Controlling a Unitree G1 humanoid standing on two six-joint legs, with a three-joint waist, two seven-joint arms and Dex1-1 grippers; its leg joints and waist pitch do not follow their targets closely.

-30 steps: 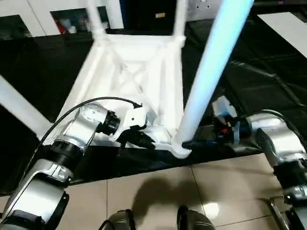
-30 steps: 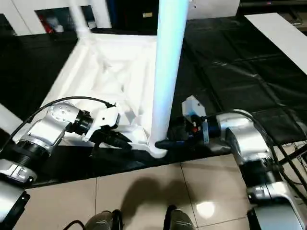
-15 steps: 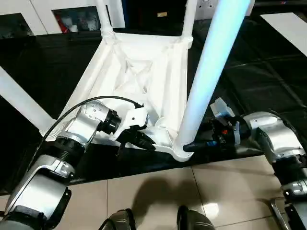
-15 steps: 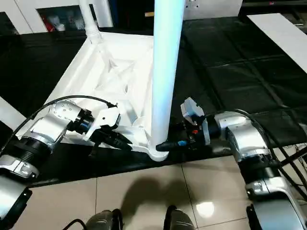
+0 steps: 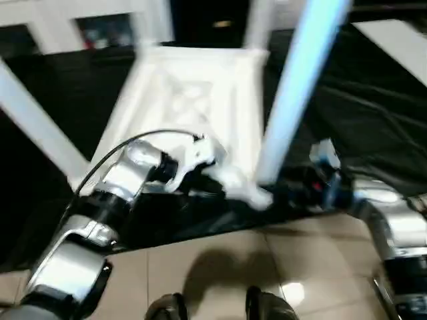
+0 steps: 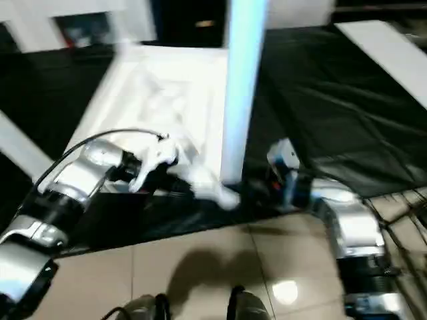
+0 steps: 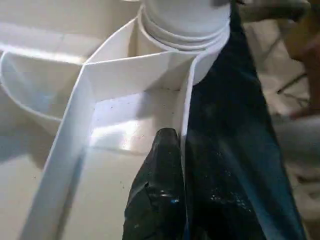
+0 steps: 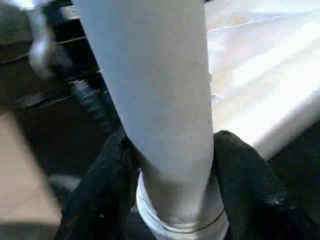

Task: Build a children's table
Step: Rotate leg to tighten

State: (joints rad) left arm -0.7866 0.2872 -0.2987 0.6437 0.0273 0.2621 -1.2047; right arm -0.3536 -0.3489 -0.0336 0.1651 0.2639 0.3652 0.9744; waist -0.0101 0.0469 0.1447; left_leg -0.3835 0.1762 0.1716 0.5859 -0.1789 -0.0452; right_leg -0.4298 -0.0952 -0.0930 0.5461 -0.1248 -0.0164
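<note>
Between my right claw's (image 8: 170, 200) fingers (image 8: 100, 200) stands the near-corner leg (image 8: 160, 100), clamped just above its socket (image 7: 185, 25). My left claw (image 7: 162, 190) is pressed together, pinching the tabletop's rim (image 7: 186, 125) right beside that corner. The upside-down tabletop (image 5: 193, 100) lies on the black cover (image 6: 320, 100). All four legs look to be standing, so I'd guess only seating this last one remains.

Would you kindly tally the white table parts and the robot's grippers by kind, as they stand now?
Table top: 1
Legs: 4 (near leg, left leg, back legs)
Grippers: 2 (left gripper, right gripper)
Total: 7
</note>
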